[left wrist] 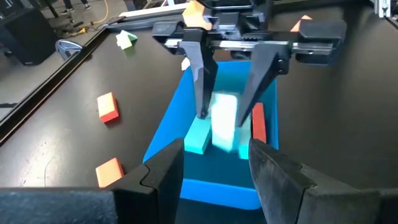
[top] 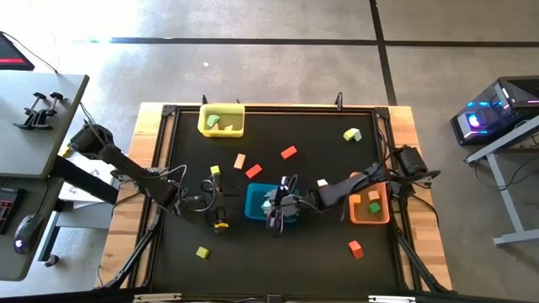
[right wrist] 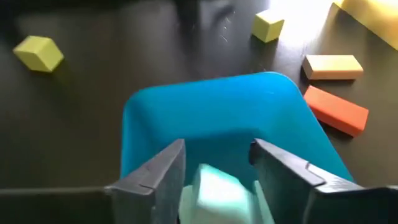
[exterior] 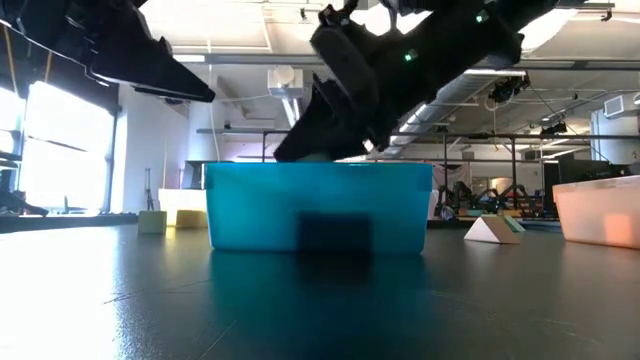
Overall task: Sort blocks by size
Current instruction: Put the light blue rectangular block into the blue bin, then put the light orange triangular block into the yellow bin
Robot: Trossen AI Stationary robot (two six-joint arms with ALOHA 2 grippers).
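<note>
Desk: a black mat in a pale wooden frame (top: 404,168) is carrying everything; its near half is lying mostly bare.
Near blocks: a lime cube (top: 202,252) and a red-orange cube (top: 355,248) are sitting well apart towards the near edge.
Left claw (left wrist: 214,168): it is hovering just beside the blue plastic tray (top: 257,202), fingers spread and pinching nothing.
Right claw (right wrist: 217,168): it is hanging over the blue tray, fingers spread, with a pale green block (left wrist: 224,118) sitting between them and a gap showing on each side.
In the tray: a red bar (left wrist: 259,121) is lying beside the pale green block.
Mid desk: an orange bar (top: 253,171), a tan bar (top: 240,161), a yellow cube (top: 216,170) and a red block (top: 289,152) are lying loose behind the tray.
Sides: an orange tray (top: 383,210) is standing near the right edge.
Far edge: a yellow tray (top: 221,130) is standing there.
Room: grey concrete floor is surrounding the desk.
Hidden: in the low view the blue wall is blocking the tray's contents.
</note>
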